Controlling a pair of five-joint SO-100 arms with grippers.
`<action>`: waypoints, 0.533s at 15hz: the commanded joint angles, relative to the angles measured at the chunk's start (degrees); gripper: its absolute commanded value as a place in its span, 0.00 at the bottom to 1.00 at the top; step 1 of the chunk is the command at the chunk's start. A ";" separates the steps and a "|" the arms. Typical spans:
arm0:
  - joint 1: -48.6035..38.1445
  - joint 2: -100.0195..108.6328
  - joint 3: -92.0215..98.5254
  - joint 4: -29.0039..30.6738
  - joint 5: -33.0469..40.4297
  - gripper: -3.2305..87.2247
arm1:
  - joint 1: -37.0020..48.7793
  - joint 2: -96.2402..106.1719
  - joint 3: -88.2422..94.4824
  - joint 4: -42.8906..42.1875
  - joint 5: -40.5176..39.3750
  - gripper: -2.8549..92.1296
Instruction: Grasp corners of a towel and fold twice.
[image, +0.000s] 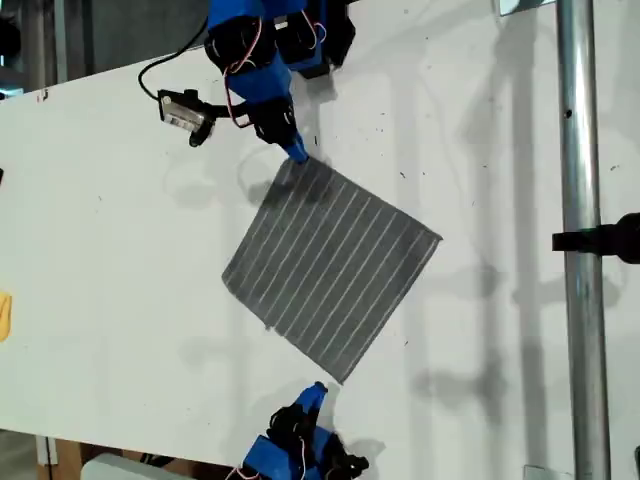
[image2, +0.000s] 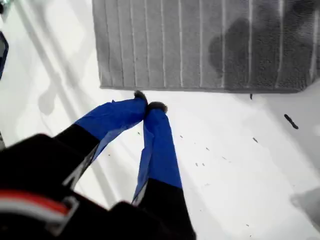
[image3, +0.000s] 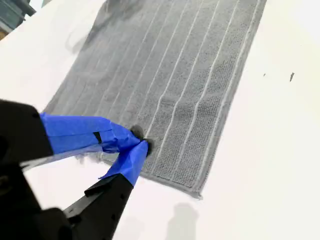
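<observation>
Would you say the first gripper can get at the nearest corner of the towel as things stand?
Probably yes. My first gripper is just short of the towel, close to its corner, with only bare table between. Its jaws are shut, so they would need to open first.

Two small robot arms, both built from bright blue plastic sections joined by black motor blocks. My first gripper (image2: 148, 106) has two long, tapering fingers wrapped in blue tape, each ending in a small dark tip, set on a black body with a red and white stripe near the camera. My second gripper (image3: 138, 138) looks the same: black fingers wrapped in wrinkled blue tape, with dark tips. In the exterior view, thin red and white wires loop across the upper arm's black motors, and a black cable runs from it to a small silver and black module (image: 184, 112)
</observation>
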 joint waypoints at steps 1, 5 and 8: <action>-0.79 -10.81 -15.21 4.31 3.08 0.00 | -4.13 -18.72 -26.63 7.29 -2.72 0.03; -0.35 -28.21 -36.83 14.77 7.65 0.00 | -12.39 -39.02 -53.17 11.16 -3.43 0.03; -1.67 -31.03 -39.64 15.91 10.72 0.00 | -17.93 -47.81 -60.73 9.05 -1.67 0.03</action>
